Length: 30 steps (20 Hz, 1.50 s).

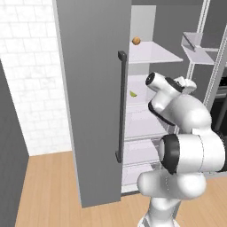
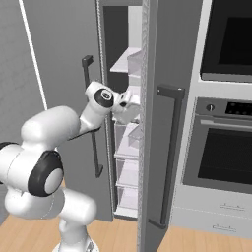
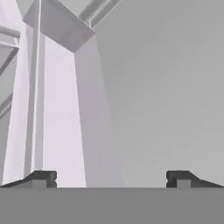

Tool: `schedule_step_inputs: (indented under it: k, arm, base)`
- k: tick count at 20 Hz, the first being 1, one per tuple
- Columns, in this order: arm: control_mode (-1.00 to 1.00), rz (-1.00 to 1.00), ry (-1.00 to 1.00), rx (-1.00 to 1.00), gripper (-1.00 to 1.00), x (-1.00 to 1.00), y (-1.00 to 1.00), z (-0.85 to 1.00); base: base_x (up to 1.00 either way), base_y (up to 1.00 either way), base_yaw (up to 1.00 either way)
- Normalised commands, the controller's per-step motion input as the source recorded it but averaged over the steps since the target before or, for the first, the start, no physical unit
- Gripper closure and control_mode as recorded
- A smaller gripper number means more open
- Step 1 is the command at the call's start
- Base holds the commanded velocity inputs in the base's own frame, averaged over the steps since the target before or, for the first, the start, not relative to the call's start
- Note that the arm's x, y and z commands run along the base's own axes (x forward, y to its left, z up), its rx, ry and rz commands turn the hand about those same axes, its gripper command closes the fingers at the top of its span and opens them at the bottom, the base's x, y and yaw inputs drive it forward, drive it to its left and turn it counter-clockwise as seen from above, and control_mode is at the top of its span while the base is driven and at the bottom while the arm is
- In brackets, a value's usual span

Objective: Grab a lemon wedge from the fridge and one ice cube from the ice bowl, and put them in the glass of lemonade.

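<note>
Reaching into the open fridge (image 1: 93, 102), the hand (image 3: 111, 178) has its fingers spread wide apart and holds nothing. On a white fridge shelf lies the lemon wedge (image 1: 132, 93). One shelf higher sits a round orange fruit (image 1: 136, 41).

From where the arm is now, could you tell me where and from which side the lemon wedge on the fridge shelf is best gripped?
The lemon wedge lies flat on a white middle shelf of the open fridge, below the orange fruit. It is a thin curved sliver, so I would probably pinch it across its narrow width, coming in through the door opening from above and in front. The gripper is open, with nothing between the fingers.
</note>
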Motion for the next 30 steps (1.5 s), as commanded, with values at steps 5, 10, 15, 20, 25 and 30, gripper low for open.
schedule_step_inputs:
  k: [5, 10, 15, 20, 25, 30]
  arm:
    - [-1.0, -0.17, 0.0, 0.0, -1.0, -0.08, -1.0, -0.1]
    - [-1.0, -0.16, 0.0, 0.0, -1.0, -0.03, -1.0, -0.05]
    - [-1.0, -0.14, 0.0, 0.0, -1.0, 0.0, -0.72, -0.01]
    - [-1.0, -0.01, -0.01, 0.01, -1.0, -0.22, 0.08, 0.0]
    - [-1.0, 0.05, -0.02, 0.03, -1.0, -0.36, 0.92, 0.0]
    - [-1.0, 0.15, -0.09, 0.14, -1.0, -0.02, 1.0, -0.01]
  base:
    - [0.0, 0.0, 0.0]
    - [0.0, 0.0, 0.0]
    - [0.0, 0.0, 0.0]
    - [0.0, 0.0, 0.0]
    - [0.0, 0.0, 0.0]
    - [0.0, 0.0, 0.0]
